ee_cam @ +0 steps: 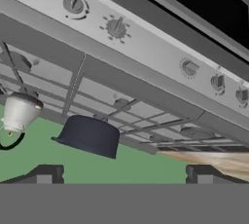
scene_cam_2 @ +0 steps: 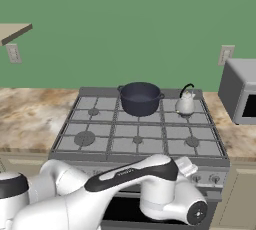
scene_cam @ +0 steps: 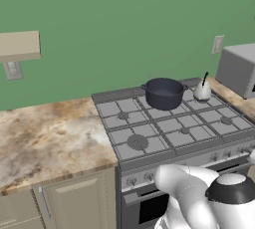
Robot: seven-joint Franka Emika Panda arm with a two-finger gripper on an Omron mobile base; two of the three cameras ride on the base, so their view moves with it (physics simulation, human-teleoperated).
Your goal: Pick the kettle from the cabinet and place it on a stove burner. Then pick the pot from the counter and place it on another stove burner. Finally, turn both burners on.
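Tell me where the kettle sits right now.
The kettle stands on the back right burner of the range, just right of the pot, with the microwave further right on the counter.

The range [ee_cam: 121, 79] appears upside down here, its front panel running as a grey band across the upper part. A row of knobs [ee_cam: 115, 27] sits along that panel, three toward the left end and three toward the right. Beyond the panel, a dark oven window [ee_cam: 204, 4] takes the top right corner. On the range's grates [ee_cam: 73, 84], the dark pot [ee_cam: 89, 136] stands near the back middle, and the small silver kettle [ee_cam: 19, 112] with its thin black handle stands apart from it at the left edge. A strip of marbled counter [ee_cam: 214, 158] adjoins the range at the right. Two dark fingertips [ee_cam: 46, 174] rise at the bottom, set wide apart, nothing between them.
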